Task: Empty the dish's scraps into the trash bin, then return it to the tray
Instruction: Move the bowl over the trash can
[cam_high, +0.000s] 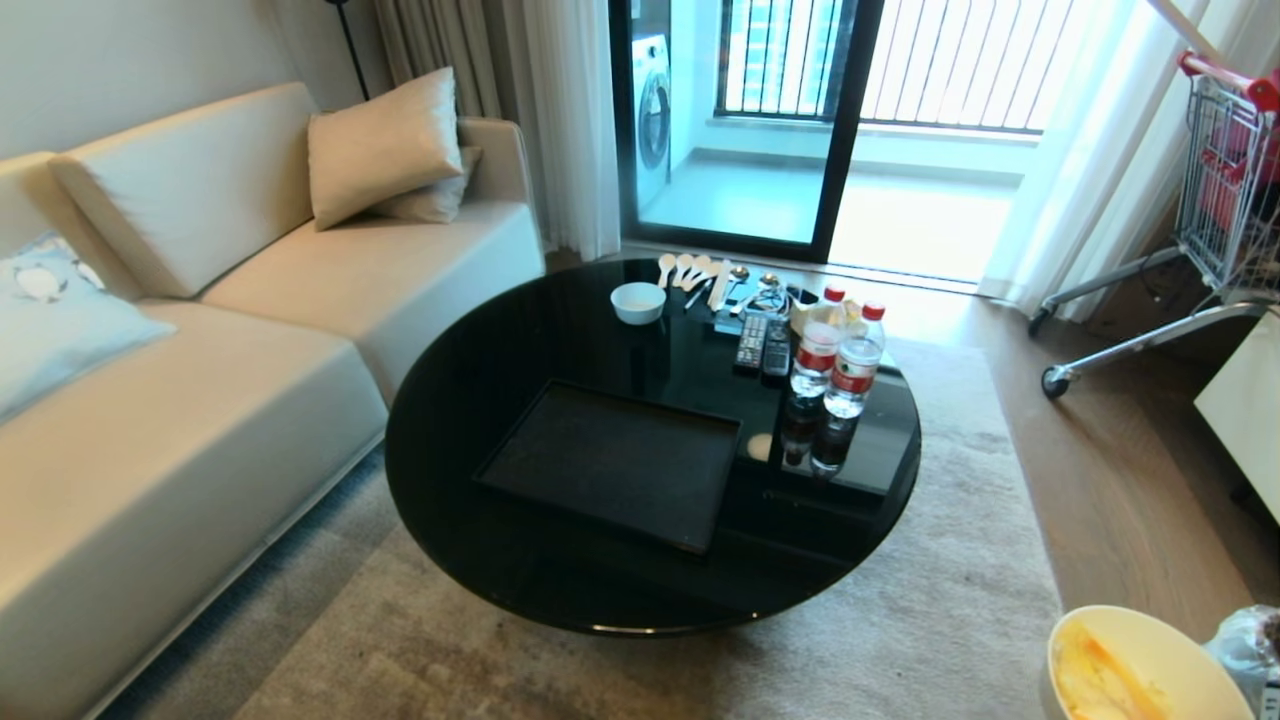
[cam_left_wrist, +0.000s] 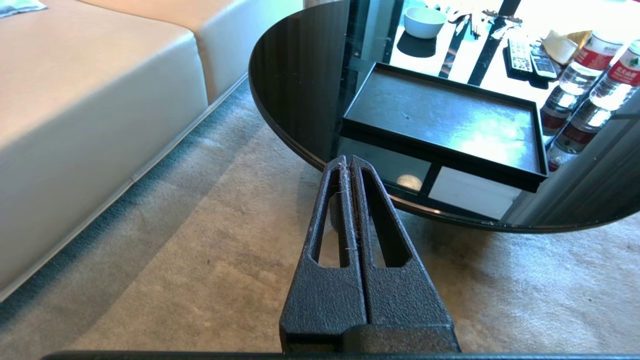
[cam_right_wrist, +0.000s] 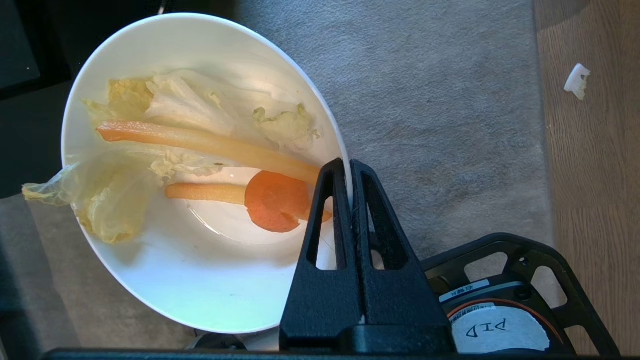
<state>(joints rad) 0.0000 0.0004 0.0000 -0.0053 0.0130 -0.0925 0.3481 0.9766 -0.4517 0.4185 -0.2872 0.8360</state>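
**Dish held off the table's near right, scraps inside, bin at the scene's near-right edge**

The right gripper (cam_right_wrist: 348, 172) is clamped on the rim of the dish (cam_right_wrist: 200, 280), one finger inside the wall and one outside, holding it over the rug off the near right of the table (cam_high: 500, 330). The scraps (cam_right_wrist: 210, 150), pale leaves, long strips and a round orange piece, lie inside, one leaf draped over the rim opposite the gripper. What looks like the trash bin (cam_high: 1245, 650), crinkled clear liner showing, sits just right of the dish at the head view's near-right corner, so the tip probably goes rightward. The tray (cam_high: 610, 465) lies bare, left and farther off, its long axis slanting from far left to near right. The left gripper (cam_left_wrist: 348, 165) hangs closed and empty, low before the table's near edge.
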